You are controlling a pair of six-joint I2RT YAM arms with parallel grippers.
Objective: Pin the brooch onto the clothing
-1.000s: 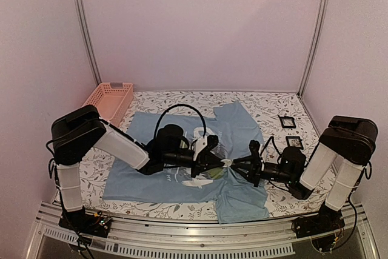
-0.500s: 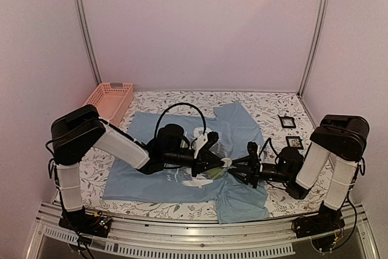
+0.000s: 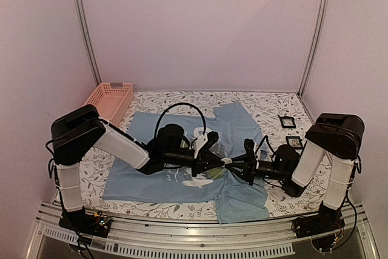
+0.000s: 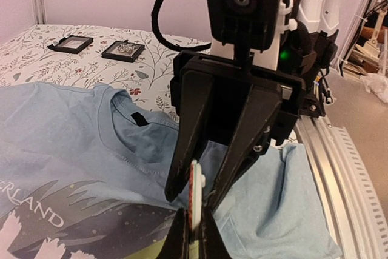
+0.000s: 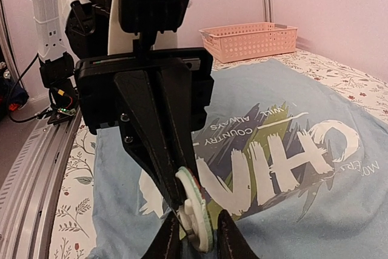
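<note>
Your left gripper (image 3: 219, 162) stretched low rightward over the T-shirt (image 3: 136, 177), pinching the brooch (image 4: 195, 195), right gripper (image 3: 234, 163) meeting it head-on, jaws straddling the brooch, grip unclear.

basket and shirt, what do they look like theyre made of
The basket looks like moulded plastic, matt salmon pink, judging by its stiff gridded walls. The shirt looks like soft knit cotton or a blend, matt light blue: it creases and shows a stitched collar.

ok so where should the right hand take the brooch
By its flat faces, on the free half. The brooch stands on edge, pinched in the left hand, so the right hand should probably come head-on from the opposite side, fingers straddling the rim.
</note>
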